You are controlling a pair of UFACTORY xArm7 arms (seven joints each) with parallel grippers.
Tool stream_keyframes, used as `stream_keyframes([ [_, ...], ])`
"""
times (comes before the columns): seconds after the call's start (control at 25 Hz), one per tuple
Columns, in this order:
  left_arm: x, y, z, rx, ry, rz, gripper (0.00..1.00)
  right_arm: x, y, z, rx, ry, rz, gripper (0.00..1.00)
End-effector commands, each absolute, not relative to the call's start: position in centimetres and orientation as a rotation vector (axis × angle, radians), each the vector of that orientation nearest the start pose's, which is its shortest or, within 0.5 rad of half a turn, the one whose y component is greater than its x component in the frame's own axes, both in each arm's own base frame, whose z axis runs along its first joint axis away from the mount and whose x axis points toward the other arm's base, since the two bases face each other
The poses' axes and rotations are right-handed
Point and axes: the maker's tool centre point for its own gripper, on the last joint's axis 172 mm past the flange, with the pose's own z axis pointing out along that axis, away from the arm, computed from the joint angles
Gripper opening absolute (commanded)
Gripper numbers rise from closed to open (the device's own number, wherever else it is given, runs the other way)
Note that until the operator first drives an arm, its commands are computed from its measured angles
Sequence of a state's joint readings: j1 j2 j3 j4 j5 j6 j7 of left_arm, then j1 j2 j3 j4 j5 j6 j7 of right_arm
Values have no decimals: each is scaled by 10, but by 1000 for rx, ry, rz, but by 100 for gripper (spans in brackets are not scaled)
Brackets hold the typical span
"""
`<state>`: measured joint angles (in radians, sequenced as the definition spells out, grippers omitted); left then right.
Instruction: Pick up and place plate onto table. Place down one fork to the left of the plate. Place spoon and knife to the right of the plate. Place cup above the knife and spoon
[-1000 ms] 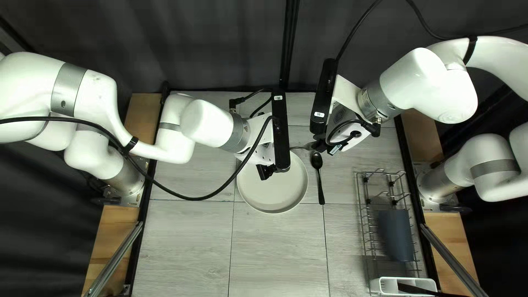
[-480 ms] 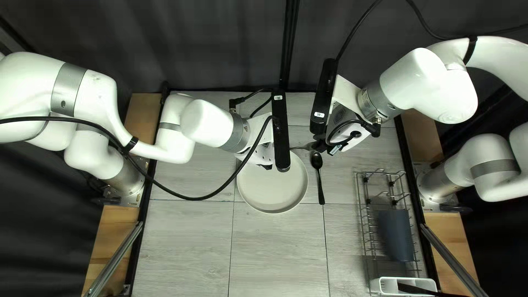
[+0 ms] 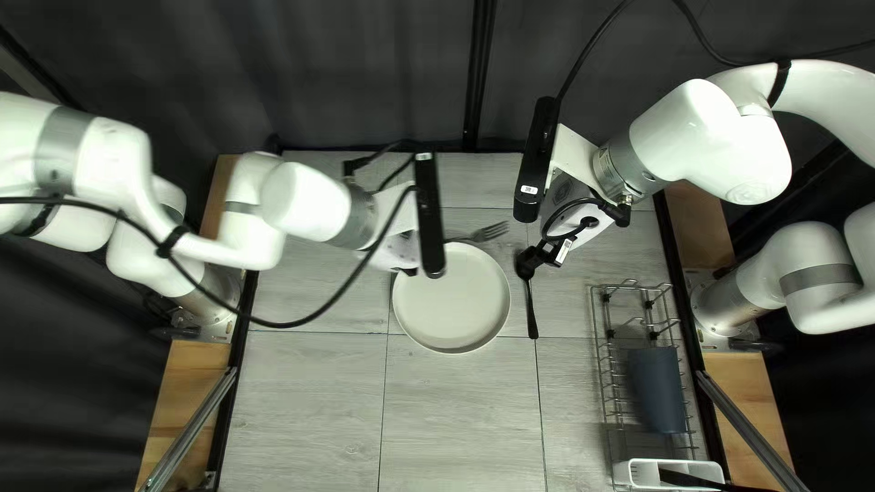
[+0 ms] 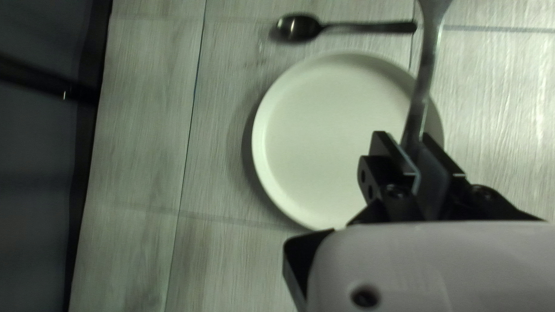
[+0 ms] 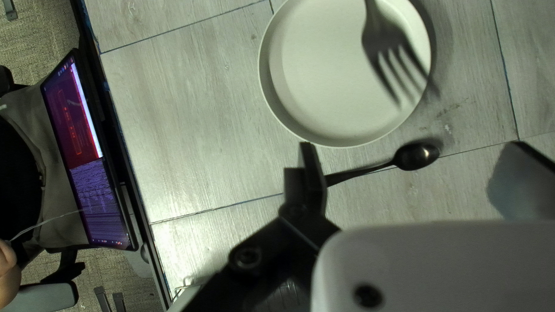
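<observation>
One white holder [image 3: 638,472] stands at the near right of the surface [image 3: 456,410], by a wire rack [image 3: 620,286] with a dark grey cup [image 3: 656,392] in it. Farther off, the pale plate [image 3: 451,305] lies mid-surface, a black spoon [image 3: 531,314] to its right, handle toward the near edge. The right end effector [image 3: 544,258] hovers around the spoon's bowl, fingers spread wide. By the plate's far left rim, the left end effector [image 3: 407,271] grips the raised fork [image 3: 492,231] by its handle. Behind hangs a dark curtain [image 3: 319,82].

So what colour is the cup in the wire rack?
Dark blue-grey; the cup shows best in the top left view.
</observation>
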<state>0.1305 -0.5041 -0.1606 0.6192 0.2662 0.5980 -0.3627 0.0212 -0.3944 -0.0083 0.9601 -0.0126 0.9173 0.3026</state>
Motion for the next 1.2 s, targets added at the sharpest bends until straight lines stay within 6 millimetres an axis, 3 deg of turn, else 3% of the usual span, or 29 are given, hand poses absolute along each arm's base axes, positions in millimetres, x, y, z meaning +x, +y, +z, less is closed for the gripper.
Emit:
stream_keyframes([
  [0.04,402,10,260,-2830,-413,-698,0,470,4,348,-2979,427,-662,100],
  [0.44,402,10,260,-2830,-413,-698,0,470,4,348,-2979,427,-662,100],
  [0.56,396,5,252,-2823,-562,-686,0,470,4,348,-2979,427,-662,100],
  [0.76,369,-24,239,-2772,-930,-669,0,428,-36,357,-3011,497,-514,100],
  [0.8,360,-30,236,-2747,-1028,-649,0,407,-49,363,-3028,513,-464,100],
  [0.92,357,-33,236,-2730,-1077,-635,0,370,-65,370,-3072,487,-330,100],
  [1.2,357,-29,231,-2727,-1137,-611,0,365,-67,370,-3081,478,-297,100],
])
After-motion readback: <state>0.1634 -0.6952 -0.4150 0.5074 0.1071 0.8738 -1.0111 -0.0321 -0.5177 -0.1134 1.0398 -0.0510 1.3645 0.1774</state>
